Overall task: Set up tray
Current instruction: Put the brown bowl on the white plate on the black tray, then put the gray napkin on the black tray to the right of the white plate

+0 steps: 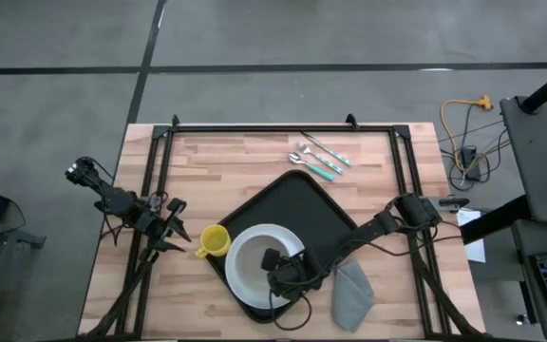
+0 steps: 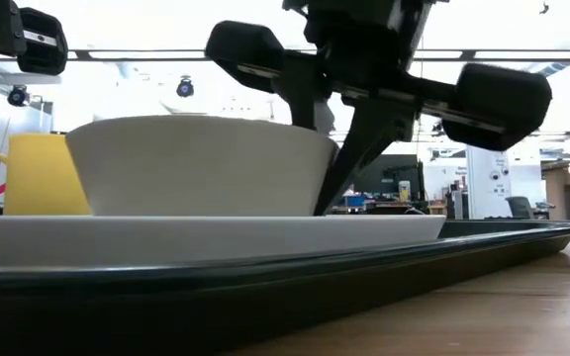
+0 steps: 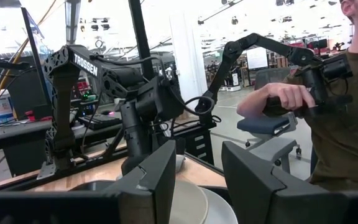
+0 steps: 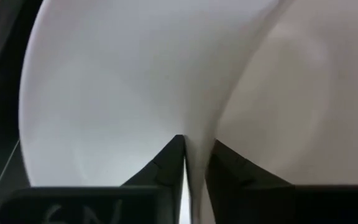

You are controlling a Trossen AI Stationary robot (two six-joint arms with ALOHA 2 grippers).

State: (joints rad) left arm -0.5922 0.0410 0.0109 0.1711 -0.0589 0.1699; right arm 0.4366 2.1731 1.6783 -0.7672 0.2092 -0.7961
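Observation:
The black tray [image 1: 297,204] lies askew at the table's middle. On its near left corner stands a white plate [image 1: 240,277] with a white bowl [image 1: 262,249] resting flat on it. My right gripper [image 1: 275,269] stands over the bowl's near right rim, pointing steeply down and shut on its wall. In the low view the bowl [image 2: 196,163] sits level on the plate [image 2: 206,237], which sits in the tray [image 2: 265,287]. A yellow cup [image 1: 214,241] stands on the tray's left corner. My left gripper [image 1: 180,231] waits open at the table's left, touching nothing. My right gripper straddles the bowl's rim [image 4: 196,146], one finger inside and one outside, with the thin wall between them. The fingers [image 2: 339,168] come from above, slanting down from the table's right. The bowl stands upright with its base on the plate.
Spoons and forks with teal handles [image 1: 319,157] lie at the table's far side beyond the tray. A folded grey cloth [image 1: 353,290] lies right of the tray near the front edge. In the left wrist view a person [image 3: 334,106] sits beyond the table, a hand on a control handle.

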